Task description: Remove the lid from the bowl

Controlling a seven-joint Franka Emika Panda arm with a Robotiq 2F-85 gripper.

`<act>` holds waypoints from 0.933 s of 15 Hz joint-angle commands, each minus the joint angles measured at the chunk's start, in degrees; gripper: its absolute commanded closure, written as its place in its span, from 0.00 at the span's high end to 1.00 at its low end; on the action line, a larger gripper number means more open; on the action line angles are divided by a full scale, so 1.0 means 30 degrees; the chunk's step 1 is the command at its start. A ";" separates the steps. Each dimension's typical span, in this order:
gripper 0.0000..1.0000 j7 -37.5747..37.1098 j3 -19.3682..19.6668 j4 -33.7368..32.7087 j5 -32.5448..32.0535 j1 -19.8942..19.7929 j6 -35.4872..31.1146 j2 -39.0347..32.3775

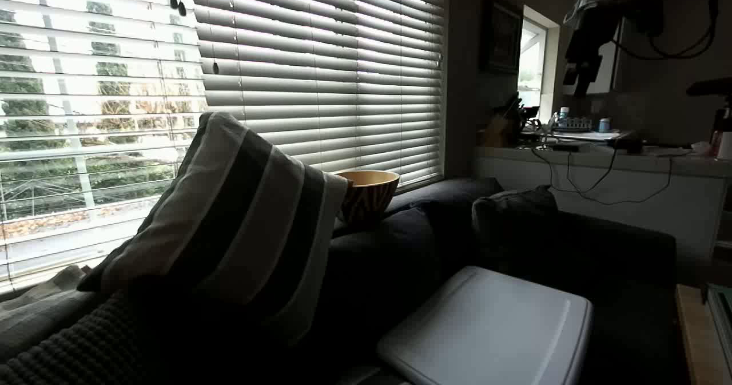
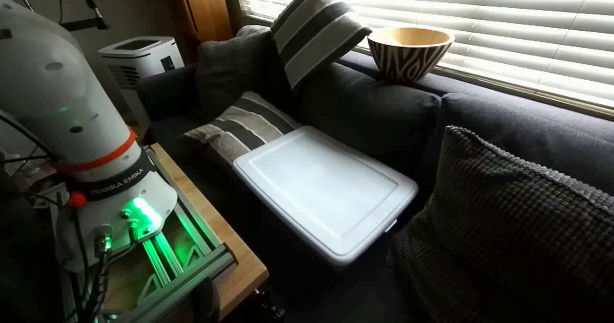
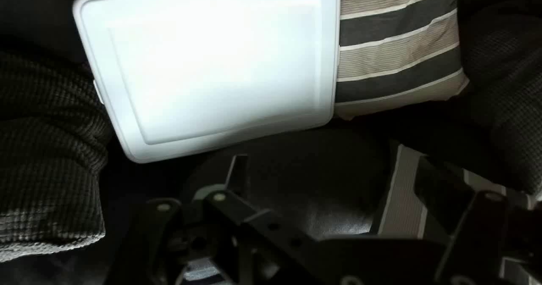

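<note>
Lg. rect. white-grey lid (image 1: 492,330): rounded corners, raised border, approx. level; at 5 o'clock in an exterior view, btwn. 10 & 11 o'clock in wrist view. Underneath too dark to tell.

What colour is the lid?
The lid looks white, slightly greyish; best seen in an exterior view.

The tool (image 3: 332,168) is black, with pale spots; ahead of it, the lid (image 3: 220,65) is plain white; also ahead, a striped cushion (image 3: 391,50) is beige and dark grey with thin white lines; to one side of the tool, a waffled cushion (image 3: 48,158) is dark grey in a fine grid; well apart from the tool, a round vessel (image 1: 374,199) is zebra-streaked outside, plain tan within.
</note>
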State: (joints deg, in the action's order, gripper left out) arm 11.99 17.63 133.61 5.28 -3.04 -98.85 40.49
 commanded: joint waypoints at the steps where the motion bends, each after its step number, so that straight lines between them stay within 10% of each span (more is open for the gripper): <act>1: 1.00 0.0277 -0.0350 -0.0049 0.0274 -0.0513 0.0062 -0.0128; 7: 1.00 0.1541 0.0495 0.0067 0.0815 -0.0154 -0.0594 -0.0398; 14: 1.00 0.7590 0.3158 0.3221 0.2865 0.0623 -0.8510 -0.3580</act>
State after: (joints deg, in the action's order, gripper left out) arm 27.48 24.70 139.28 10.96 -2.49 -116.94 35.16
